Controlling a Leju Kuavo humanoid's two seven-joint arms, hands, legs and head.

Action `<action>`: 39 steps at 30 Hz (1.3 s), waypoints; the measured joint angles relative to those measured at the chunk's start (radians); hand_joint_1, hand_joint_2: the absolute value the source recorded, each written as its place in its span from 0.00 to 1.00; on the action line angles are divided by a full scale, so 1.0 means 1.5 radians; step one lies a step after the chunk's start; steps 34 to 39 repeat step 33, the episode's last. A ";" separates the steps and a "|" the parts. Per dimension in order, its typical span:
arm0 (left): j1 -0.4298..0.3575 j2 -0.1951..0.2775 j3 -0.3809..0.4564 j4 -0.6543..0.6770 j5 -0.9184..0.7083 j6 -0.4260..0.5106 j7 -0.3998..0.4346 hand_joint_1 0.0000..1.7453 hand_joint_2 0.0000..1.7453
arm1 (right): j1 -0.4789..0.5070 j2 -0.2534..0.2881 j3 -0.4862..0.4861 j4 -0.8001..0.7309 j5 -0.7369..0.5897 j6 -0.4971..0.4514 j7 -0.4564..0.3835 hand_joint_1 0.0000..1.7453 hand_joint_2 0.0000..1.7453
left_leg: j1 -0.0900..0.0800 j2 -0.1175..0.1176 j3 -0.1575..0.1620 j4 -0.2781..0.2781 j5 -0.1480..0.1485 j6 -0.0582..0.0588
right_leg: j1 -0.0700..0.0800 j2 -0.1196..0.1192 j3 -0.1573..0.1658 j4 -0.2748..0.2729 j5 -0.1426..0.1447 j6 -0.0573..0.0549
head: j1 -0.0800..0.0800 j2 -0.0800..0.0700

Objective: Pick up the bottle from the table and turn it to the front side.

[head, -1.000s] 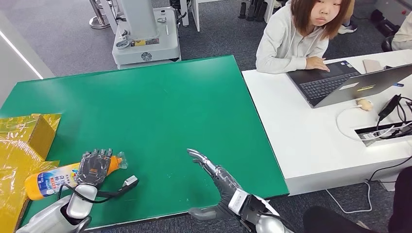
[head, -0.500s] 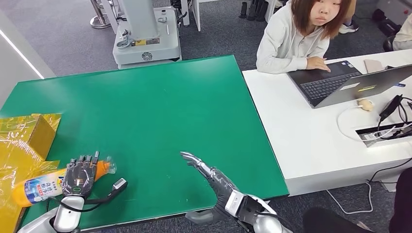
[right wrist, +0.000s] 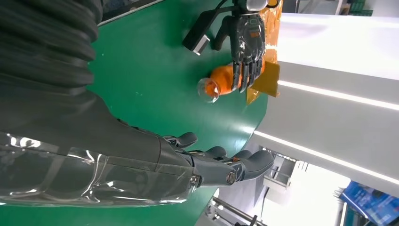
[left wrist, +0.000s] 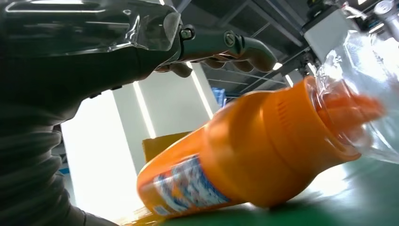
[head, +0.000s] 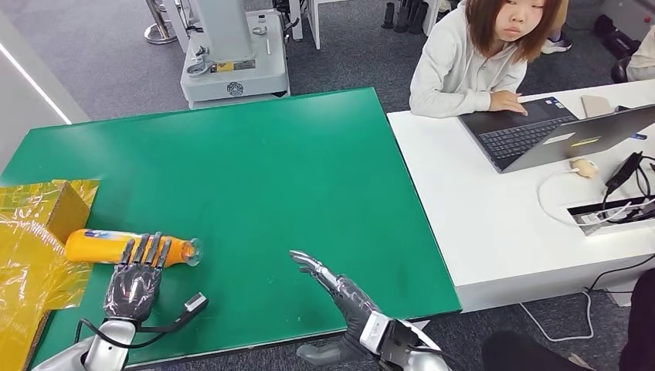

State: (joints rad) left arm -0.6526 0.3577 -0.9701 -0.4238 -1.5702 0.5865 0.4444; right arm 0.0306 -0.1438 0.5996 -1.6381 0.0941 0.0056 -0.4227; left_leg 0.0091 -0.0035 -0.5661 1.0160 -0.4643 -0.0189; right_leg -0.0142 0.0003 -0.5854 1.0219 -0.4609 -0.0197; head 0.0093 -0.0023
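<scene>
Bottle (head: 123, 246) lying crosswise, cap toward table centre, left hand (head: 133, 286) fingers spread above, right hand (head: 332, 284) empty, extended.

Both arms are silver metal at the forearm, with rounded shells. The left hand (head: 133, 290) is dark grey, with slim black fingers (head: 144, 249) and a clear, shiny plastic film over its back. A black cable (head: 154, 329) loops from its wrist to a small grey box (head: 195, 302). The right hand (head: 340, 289) has the same look — dark grey, wrapped in glossy film — and a white band (head: 376, 331) sits at its wrist. Up close, a ribbed grey cover (right wrist: 47, 42) shows behind the hand, and small round screws (right wrist: 230, 176) sit at the fingers.
</scene>
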 joint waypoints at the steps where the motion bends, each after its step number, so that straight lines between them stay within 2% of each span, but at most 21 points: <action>1: 0.000 0.000 -0.002 0.000 0.000 0.001 0.000 0.00 1.00 | 0.001 0.000 0.000 0.000 0.000 -0.001 0.000 0.00 1.00 | 0.000 0.000 0.000 0.000 0.000 0.000 | 0.000 0.000 0.000 0.000 0.000 0.000 | 0.000 0.000; 10: -0.001 -0.001 -0.009 0.000 0.002 0.016 -0.006 0.00 1.00 | 0.007 -0.001 0.000 0.000 -0.004 -0.002 0.000 0.00 1.00 | 0.000 0.000 0.000 0.000 0.000 0.000 | 0.000 0.000 0.000 0.000 0.000 0.000 | 0.000 0.000; 13: 0.002 -0.004 0.006 -0.006 0.049 0.035 -0.047 0.00 1.00 | 0.015 -0.001 0.000 0.000 -0.009 -0.004 0.001 0.00 1.00 | 0.000 -0.001 0.001 0.000 0.000 0.000 | 0.000 -0.001 0.001 0.000 0.000 0.000 | 0.000 0.000; 14: 0.008 -0.008 0.025 -0.018 0.093 0.038 -0.088 0.00 1.00 | 0.019 -0.001 0.000 -0.001 -0.009 -0.006 0.003 0.00 1.00 | -0.001 -0.001 0.001 0.000 0.000 0.000 | -0.001 -0.001 0.001 0.000 0.000 0.000 | 0.000 0.000; 15: 0.018 -0.015 0.055 -0.038 0.156 0.040 -0.152 0.00 1.00 | 0.023 -0.001 0.000 -0.001 -0.009 -0.008 0.006 0.00 1.00 | -0.001 -0.001 0.002 0.000 0.000 0.001 | -0.001 -0.002 0.001 0.000 -0.001 0.001 | 0.000 0.000; 16: 0.036 -0.026 0.096 -0.062 0.230 0.041 -0.242 0.00 1.00 | 0.026 -0.001 0.000 -0.001 -0.011 -0.011 0.009 0.00 1.00 | -0.002 -0.002 0.002 0.000 0.000 0.001 | -0.002 -0.002 0.001 0.000 -0.001 0.001 | 0.000 0.000; 19: 0.118 -0.098 0.277 -0.145 0.525 0.042 -0.594 0.00 1.00 | 0.026 -0.003 0.001 0.001 -0.036 -0.017 0.012 0.00 1.00 | -0.003 0.000 -0.001 0.000 0.000 0.002 | -0.003 0.000 -0.002 0.000 0.000 0.002 | 0.001 0.000; 20: 0.144 -0.124 0.336 -0.174 0.624 0.041 -0.689 0.00 1.00 | 0.024 -0.004 0.001 0.004 -0.050 -0.018 0.010 0.00 1.00 | -0.003 0.003 -0.002 0.001 0.000 0.002 | -0.003 0.003 -0.003 0.000 0.001 0.001 | 0.001 0.000; 21: 0.164 -0.147 0.383 -0.204 0.707 0.041 -0.748 0.00 1.00 | 0.022 -0.005 0.002 0.009 -0.063 -0.019 0.006 0.00 1.00 | -0.004 0.005 -0.003 0.001 -0.001 0.002 | -0.003 0.005 -0.004 0.000 0.002 0.001 | 0.001 0.000; 22: 0.183 -0.165 0.421 -0.237 0.776 0.040 -0.777 0.00 1.00 | 0.019 -0.007 0.002 0.014 -0.075 -0.021 0.003 0.00 1.00 | -0.004 0.007 -0.003 0.001 -0.002 0.003 | -0.004 0.007 -0.005 0.000 0.002 0.002 | 0.001 0.000; 25: 0.244 -0.203 0.469 -0.351 0.901 0.037 -0.773 0.00 1.00 | 0.016 -0.011 0.005 0.026 -0.094 -0.034 -0.005 0.00 1.00 | -0.004 0.007 -0.003 0.002 -0.002 0.005 | -0.004 0.007 -0.006 -0.001 0.002 0.003 | 0.000 0.000; 28: 0.288 -0.224 0.468 -0.461 0.956 0.022 -0.768 0.00 1.00 | 0.020 -0.012 0.005 0.026 -0.102 -0.061 -0.021 0.00 1.00 | -0.004 0.005 -0.005 0.002 -0.002 0.005 | -0.004 0.005 -0.006 -0.001 0.001 0.005 | 0.000 0.000; 32: 0.323 -0.236 0.444 -0.571 0.969 -0.007 -0.767 0.00 1.00 | 0.039 -0.010 -0.001 -0.001 -0.116 -0.102 -0.031 0.00 1.00 | -0.004 0.005 -0.005 0.002 -0.003 0.006 | -0.004 0.005 -0.006 -0.001 0.000 0.005 | 0.000 0.000; 39: 0.327 -0.238 0.439 -0.582 0.970 -0.010 -0.767 0.00 1.00 | 0.041 -0.010 -0.003 -0.005 -0.118 -0.106 -0.031 0.00 1.00 | -0.004 0.005 -0.005 0.002 -0.003 0.006 | -0.004 0.005 -0.007 -0.001 0.000 0.005 | 0.000 0.000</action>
